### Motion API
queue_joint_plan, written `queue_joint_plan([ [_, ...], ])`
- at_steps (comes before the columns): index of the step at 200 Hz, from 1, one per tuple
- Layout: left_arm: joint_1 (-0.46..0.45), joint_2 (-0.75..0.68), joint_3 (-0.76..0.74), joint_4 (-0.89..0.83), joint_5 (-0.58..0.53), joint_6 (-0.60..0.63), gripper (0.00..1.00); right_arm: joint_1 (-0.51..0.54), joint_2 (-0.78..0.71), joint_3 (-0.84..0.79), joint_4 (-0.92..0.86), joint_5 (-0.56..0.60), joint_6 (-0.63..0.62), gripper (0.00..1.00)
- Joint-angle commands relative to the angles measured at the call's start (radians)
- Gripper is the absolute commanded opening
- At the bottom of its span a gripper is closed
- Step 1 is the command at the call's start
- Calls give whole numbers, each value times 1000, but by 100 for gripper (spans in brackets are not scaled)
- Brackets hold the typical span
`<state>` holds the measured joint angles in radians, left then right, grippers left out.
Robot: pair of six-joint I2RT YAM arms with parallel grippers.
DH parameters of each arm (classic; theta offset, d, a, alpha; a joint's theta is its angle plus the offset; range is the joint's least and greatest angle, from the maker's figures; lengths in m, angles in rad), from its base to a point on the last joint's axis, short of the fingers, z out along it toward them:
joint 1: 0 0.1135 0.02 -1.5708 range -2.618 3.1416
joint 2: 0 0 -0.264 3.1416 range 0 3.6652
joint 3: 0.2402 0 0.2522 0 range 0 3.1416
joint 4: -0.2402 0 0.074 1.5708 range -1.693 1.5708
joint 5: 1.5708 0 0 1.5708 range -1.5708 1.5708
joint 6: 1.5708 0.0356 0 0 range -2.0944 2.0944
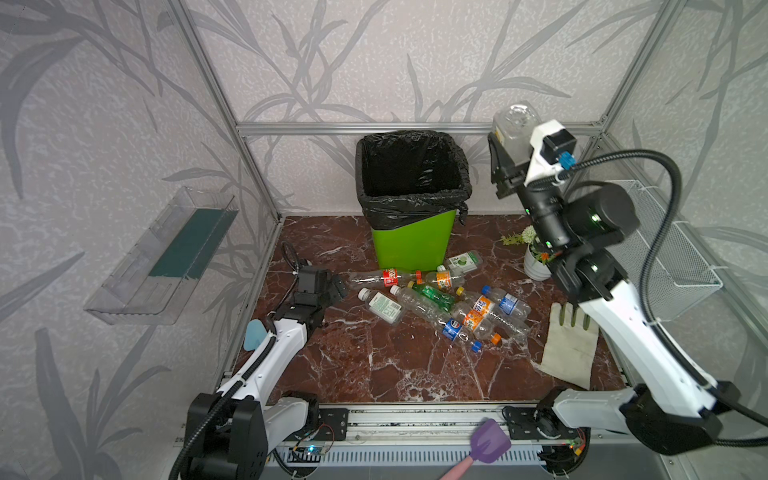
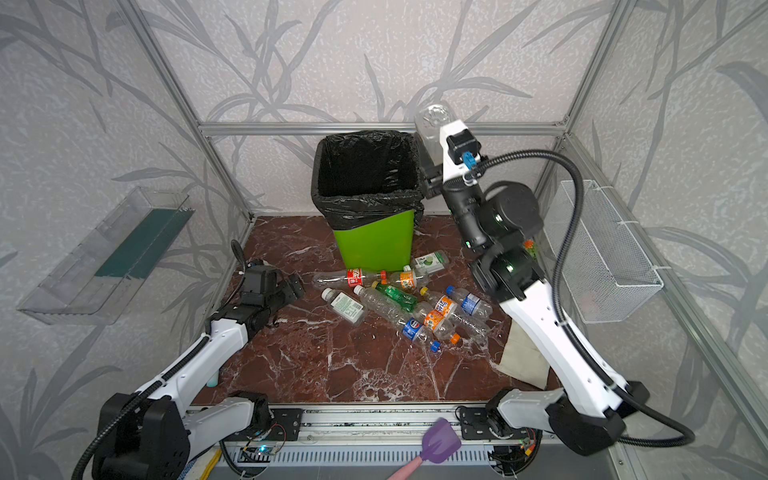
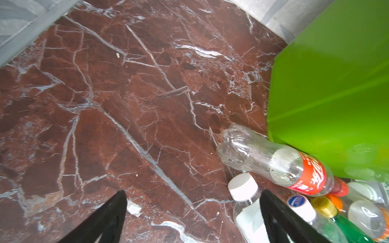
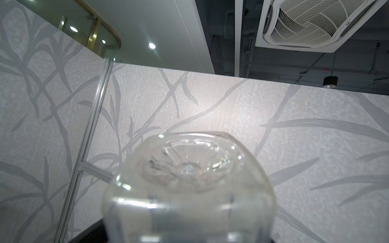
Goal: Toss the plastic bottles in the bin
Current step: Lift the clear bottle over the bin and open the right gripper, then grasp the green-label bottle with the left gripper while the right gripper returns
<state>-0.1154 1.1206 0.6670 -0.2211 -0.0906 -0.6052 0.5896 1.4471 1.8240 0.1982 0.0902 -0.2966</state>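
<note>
The lime-green bin (image 1: 409,241) (image 2: 374,241) with its black bag stands at the back of the red marble floor. Several plastic bottles (image 1: 449,303) (image 2: 407,303) lie in a pile in front of it. My right gripper (image 1: 505,158) (image 2: 432,166) is raised to the right of the bin's rim, shut on a clear plastic bottle (image 1: 515,124) (image 4: 189,178) held base-up. My left gripper (image 1: 338,286) (image 3: 193,210) is open, low at the pile's left edge. A white-capped bottle (image 3: 244,187) lies just inside one finger, and a red-labelled bottle (image 3: 273,162) lies against the bin wall (image 3: 328,94).
A pale glove (image 1: 571,349) lies on the floor at the right, beside a white flower pot (image 1: 534,262). A wire-mesh basket (image 1: 673,257) hangs on the right wall and a clear tray (image 1: 162,257) on the left. A purple spatula (image 1: 488,442) lies at the front rail.
</note>
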Motion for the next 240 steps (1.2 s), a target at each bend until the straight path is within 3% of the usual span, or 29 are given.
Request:
queue_joint_plan([
  [1, 5, 3, 28, 16, 29, -25, 99, -28, 299, 302, -303, -207, 169, 52],
  [8, 5, 1, 30, 10, 32, -25, 99, -34, 402, 471, -454, -213, 183, 59],
  [25, 6, -11, 35, -20, 29, -18, 99, -59, 594, 891, -740, -113, 284, 88],
  [46, 5, -38, 24, -33, 20, -10, 99, -64, 663, 1154, -871, -99, 293, 91],
  [69, 4, -55, 16, -29, 18, -10, 99, -59, 610, 1151, -892, -92, 276, 95],
  [91, 1, -64, 13, -24, 36, -9, 99, -51, 456, 894, -797, -101, 251, 95],
  [99, -1, -65, 11, -27, 37, -7, 99, -51, 370, 712, -694, -110, 241, 95],
  [120, -9, -67, 8, -32, 32, -6, 99, -54, 90, 95, -216, -107, 245, 98],
  [130, -12, -68, 5, -31, 33, -8, 99, -60, 0, -100, -92, -92, 262, 98],
  [170, -64, -62, 2, -31, 20, -28, 99, -74, -278, -598, -19, 34, 268, 98],
  [192, -131, -25, 3, -38, 10, -112, 99, -86, -415, -856, 1, 103, 302, 99],
  [240, -291, 160, 60, -63, 48, -336, 97, -119, -606, -1165, -153, 213, 368, 99],
])
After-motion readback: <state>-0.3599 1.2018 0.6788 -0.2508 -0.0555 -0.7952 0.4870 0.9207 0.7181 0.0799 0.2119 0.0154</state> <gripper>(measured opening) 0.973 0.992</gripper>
